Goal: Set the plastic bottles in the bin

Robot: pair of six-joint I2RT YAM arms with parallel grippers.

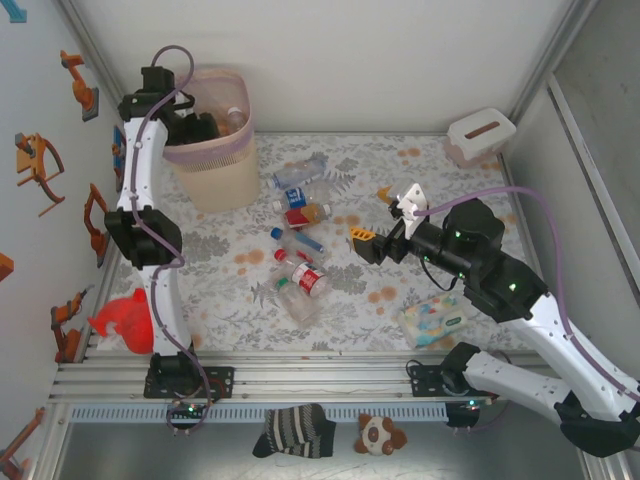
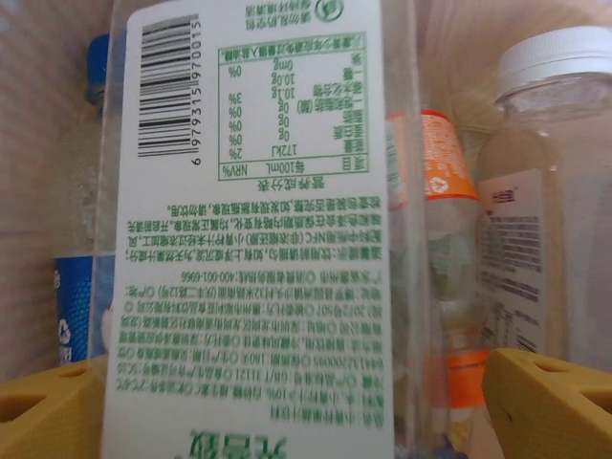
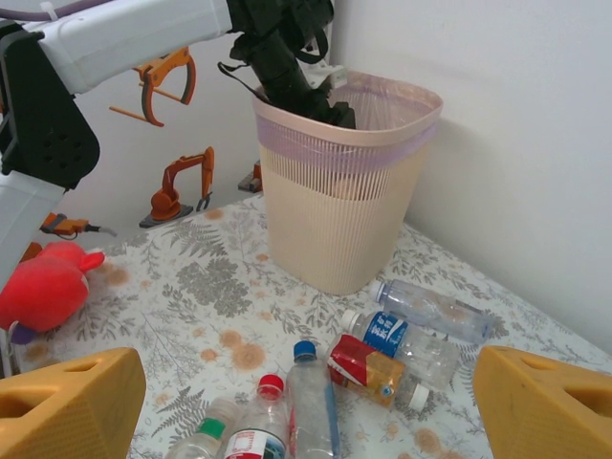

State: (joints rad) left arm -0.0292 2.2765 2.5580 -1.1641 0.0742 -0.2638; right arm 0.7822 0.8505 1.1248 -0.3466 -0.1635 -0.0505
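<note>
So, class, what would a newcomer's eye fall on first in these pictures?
First comes the left arm, bent over the tall beige bin in the far left corner. The left fingers are spread either side of a white-labelled bottle, with other bottles inside around it. Next come the loose plastic bottles scattered across the middle of the flowered table.

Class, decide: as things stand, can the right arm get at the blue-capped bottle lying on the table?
Probably yes. The right gripper hangs open nearby, and the blue-capped bottle lies before it with nothing over it, though the red-capped bottle lies close alongside.
</note>
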